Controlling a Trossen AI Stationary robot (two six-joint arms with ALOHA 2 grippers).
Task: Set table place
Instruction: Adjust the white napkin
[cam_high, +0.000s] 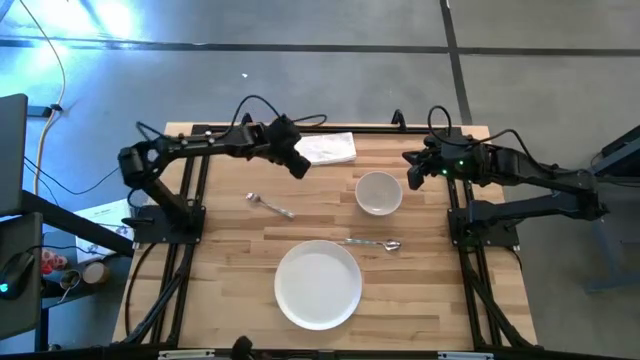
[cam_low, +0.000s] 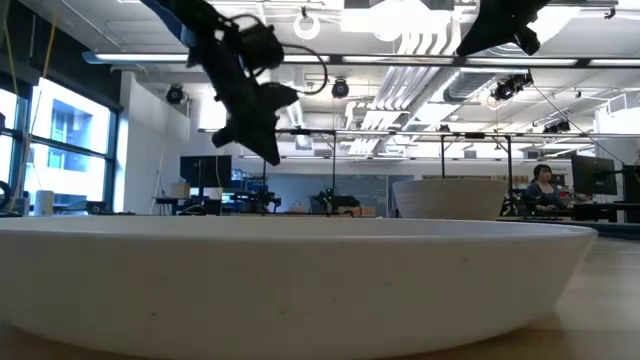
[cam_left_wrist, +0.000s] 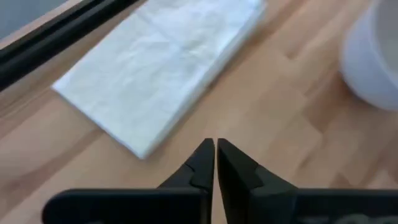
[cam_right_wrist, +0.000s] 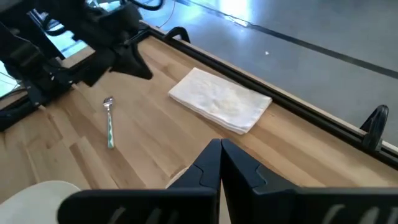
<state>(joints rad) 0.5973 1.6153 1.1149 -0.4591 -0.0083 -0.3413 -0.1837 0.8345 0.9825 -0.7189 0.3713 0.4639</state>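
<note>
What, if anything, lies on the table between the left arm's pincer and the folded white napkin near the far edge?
Nothing visible does. The left pincer, shut, hangs just short of the napkin, with only bare table between them. The bowl sits off to one side, and the right pincer waits beyond it.

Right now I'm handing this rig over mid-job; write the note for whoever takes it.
Left gripper: shut, empty, raised beside the folded napkin at the table's far edge.
Right gripper: shut, empty, beside the bowl.
Plate sits at the near centre. Spoon lies between plate and bowl. Fork lies apart, on the plate's left and farther back.
Done: dishes are down.
Left, likely: napkin and fork to the plate, perhaps bowl too.
</note>
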